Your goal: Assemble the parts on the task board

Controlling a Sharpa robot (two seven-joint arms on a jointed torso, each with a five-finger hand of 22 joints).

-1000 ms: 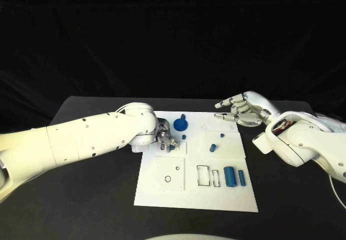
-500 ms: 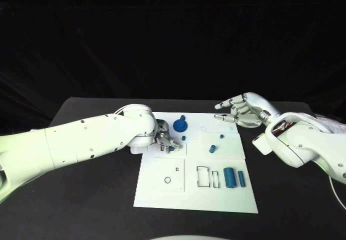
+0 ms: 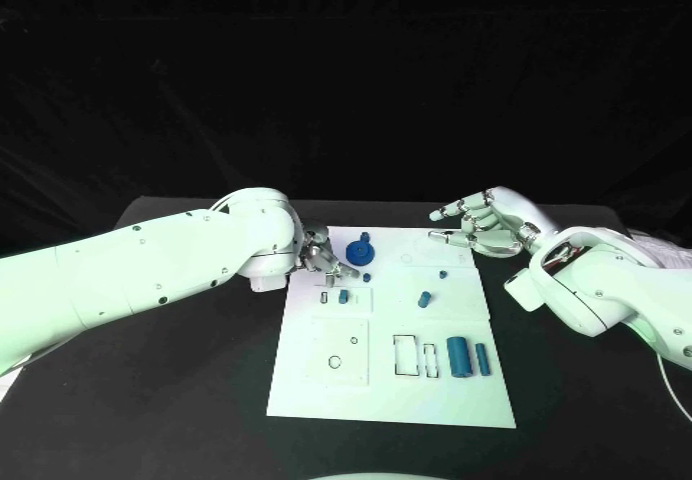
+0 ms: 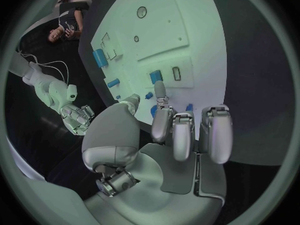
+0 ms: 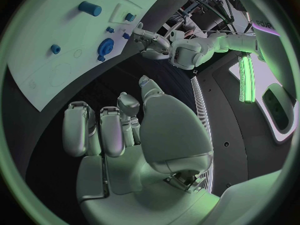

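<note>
Black surface, white task board at its middle. Left hand over board's far left corner, fingers apart, empty, small blue part just beside. Right hand off the far right corner, fingers spread, empty.

No text, label, brand, number or sign can be read in full anywhere. The task board carries blue parts, outlined rectangles and small circles, no lettering. At the rim of the right wrist view a few pale letters on a dark panel are only partly legible.
</note>
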